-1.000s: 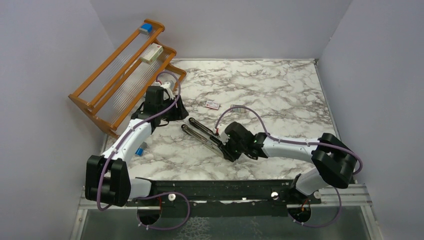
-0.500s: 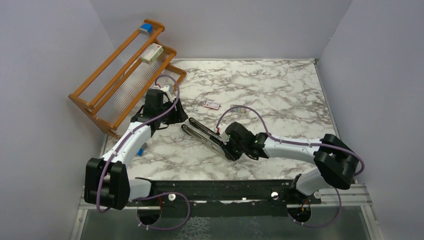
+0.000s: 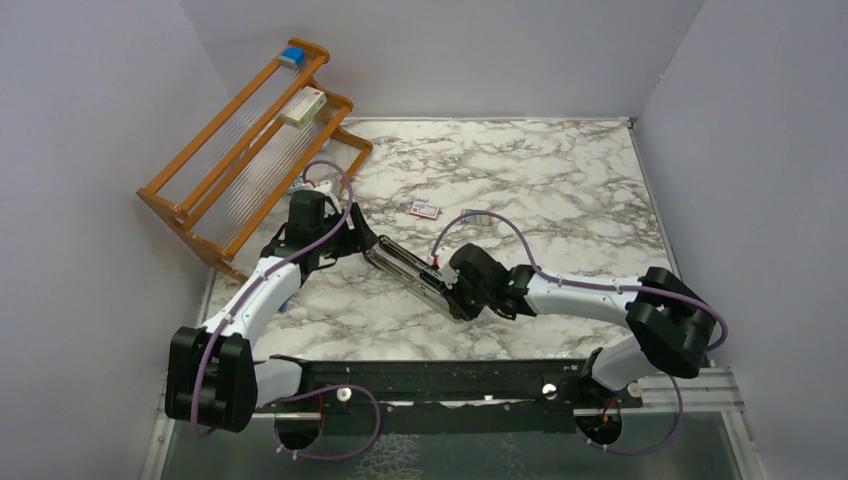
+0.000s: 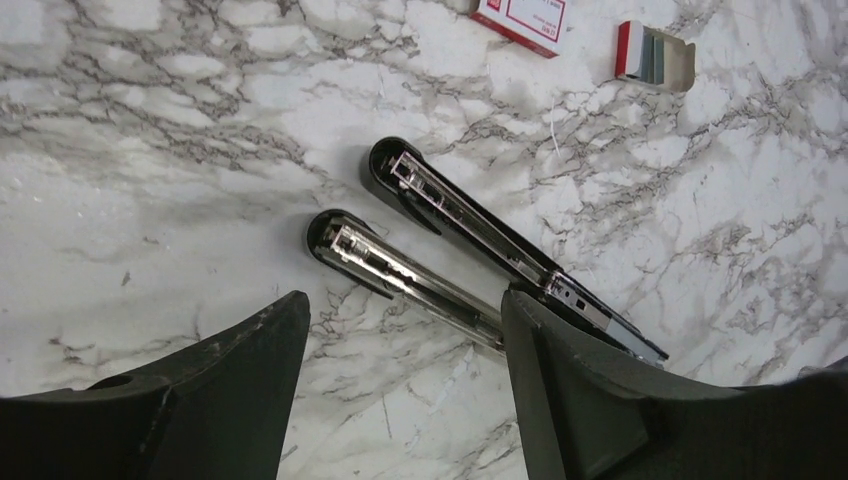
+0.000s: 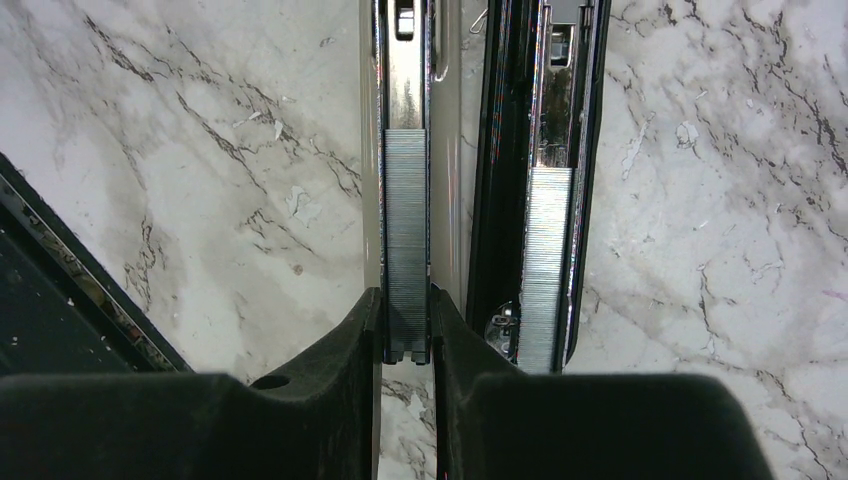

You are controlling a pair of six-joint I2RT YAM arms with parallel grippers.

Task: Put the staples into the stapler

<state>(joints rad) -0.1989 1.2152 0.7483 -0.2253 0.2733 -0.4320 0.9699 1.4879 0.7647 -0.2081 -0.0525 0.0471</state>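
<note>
The right gripper point(image 5: 405, 335), jaws nearly shut, pinches the thin silver-grey strip of staples point(image 5: 405, 230) sitting in the shiny silver rail point(image 5: 405, 90) of one slim black stapler point(image 3: 404, 268), splayed open on the white marbled table point(image 3: 560, 190) — it wants seating flat and square, no tilt — while the left gripper point(image 4: 400, 390) hangs wide open, empty, above

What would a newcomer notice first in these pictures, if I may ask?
Two black staplers lie splayed open on the marble table, side by side. The right gripper pinches a staple strip seated in one's silver rail, while the left gripper hangs open above the staplers' far ends.
</note>
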